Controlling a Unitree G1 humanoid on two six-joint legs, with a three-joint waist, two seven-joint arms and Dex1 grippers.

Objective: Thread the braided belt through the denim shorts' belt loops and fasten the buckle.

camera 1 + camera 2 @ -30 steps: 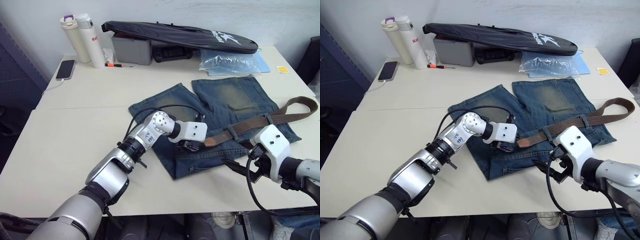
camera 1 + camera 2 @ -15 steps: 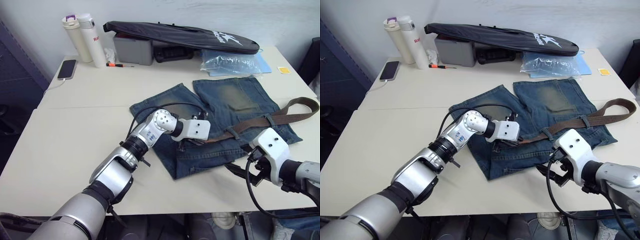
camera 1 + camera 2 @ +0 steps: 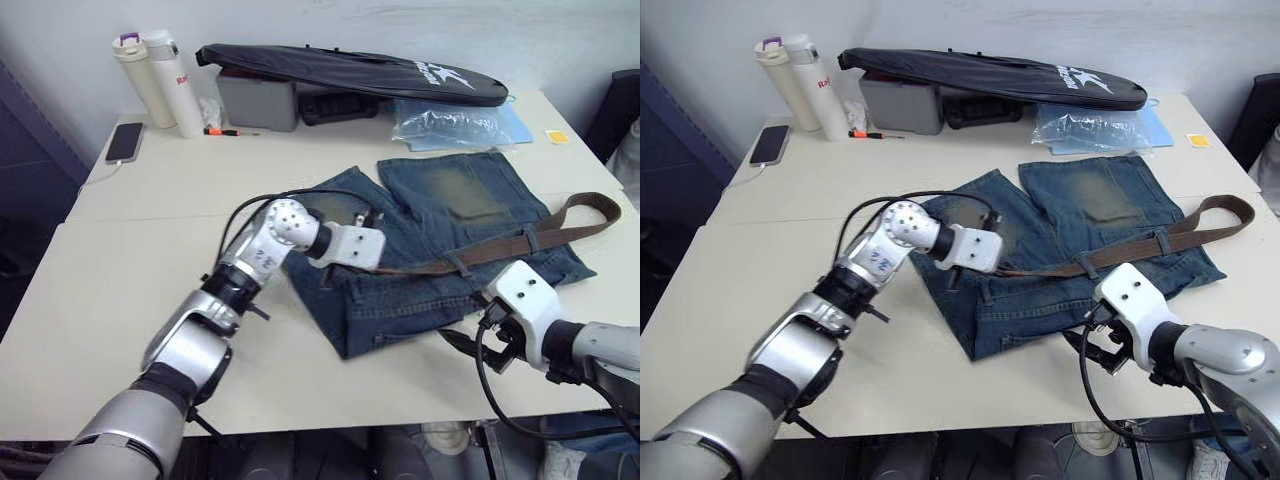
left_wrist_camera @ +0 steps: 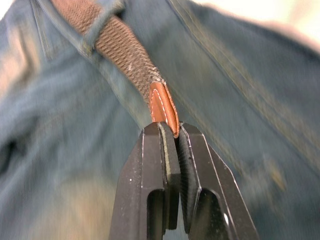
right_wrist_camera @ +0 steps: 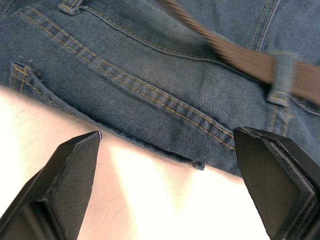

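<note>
- L gripper (image 4: 170,134): jaws together, clamped on the tan leather tip (image 4: 163,106) of the braided belt (image 3: 470,254). Tip pokes out just past the fingertips.
- In L wrist view the woven strap runs away from the tip and passes under a belt loop (image 4: 102,22) close behind it.
- L gripper sits over the denim shorts (image 3: 440,215), near the waistband's left end, wrist pointing along the belt.
- R gripper (image 5: 170,185): jaws wide apart, holding nothing. Hovers at the table (image 3: 130,300) edge just off the shorts' waistband side; denim hem between the fingers in R wrist view.
- R wrist view also shows strap going under another loop (image 5: 281,75).
- Shorts lie flat on table, legs pointing to the far side, waistband toward robot.
- Belt lies across the waistband, through at least 2 loops; right end curls back in a loop (image 3: 590,212) past the shorts' right edge. Buckle prob. at that end, can't make it out.
- Far side of table: black bag (image 3: 350,72), two bottles (image 3: 160,70), phone (image 3: 123,142), clear plastic bag (image 3: 455,118).
</note>
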